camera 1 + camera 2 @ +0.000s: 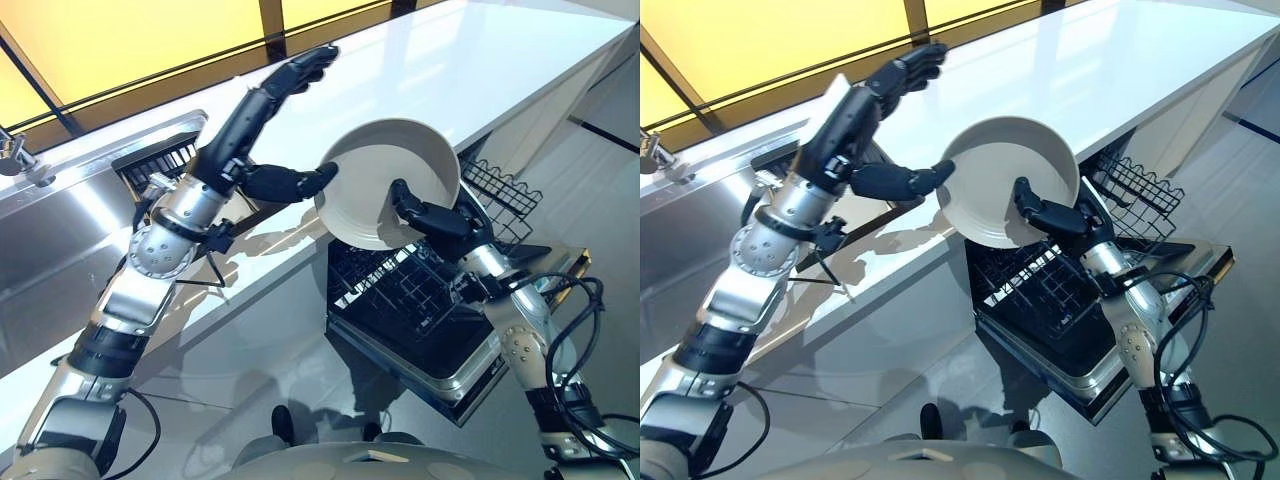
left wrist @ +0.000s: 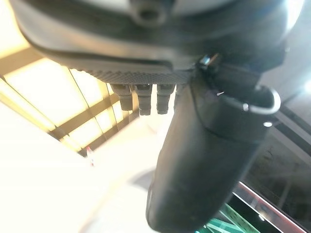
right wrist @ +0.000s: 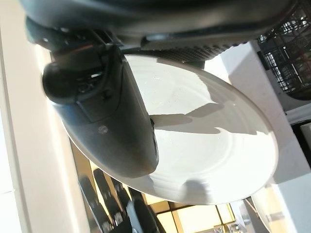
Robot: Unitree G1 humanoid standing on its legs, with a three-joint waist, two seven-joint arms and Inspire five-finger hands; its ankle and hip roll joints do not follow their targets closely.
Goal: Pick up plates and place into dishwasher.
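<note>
Right hand (image 1: 432, 216) pinching white plate (image 1: 385, 170) above open dishwasher rack (image 1: 400, 290)

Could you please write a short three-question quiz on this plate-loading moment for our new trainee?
1. True or false: the right hand pinches the white plate by its rim.
2. What is directly below the plate? A) the sink B) the dishwasher rack C) the floor
3. Fill in: the left hand has its fingers ____, its thumb reaching toward the plate's edge.

Key: 1 true; 2 B; 3 straight.
</note>
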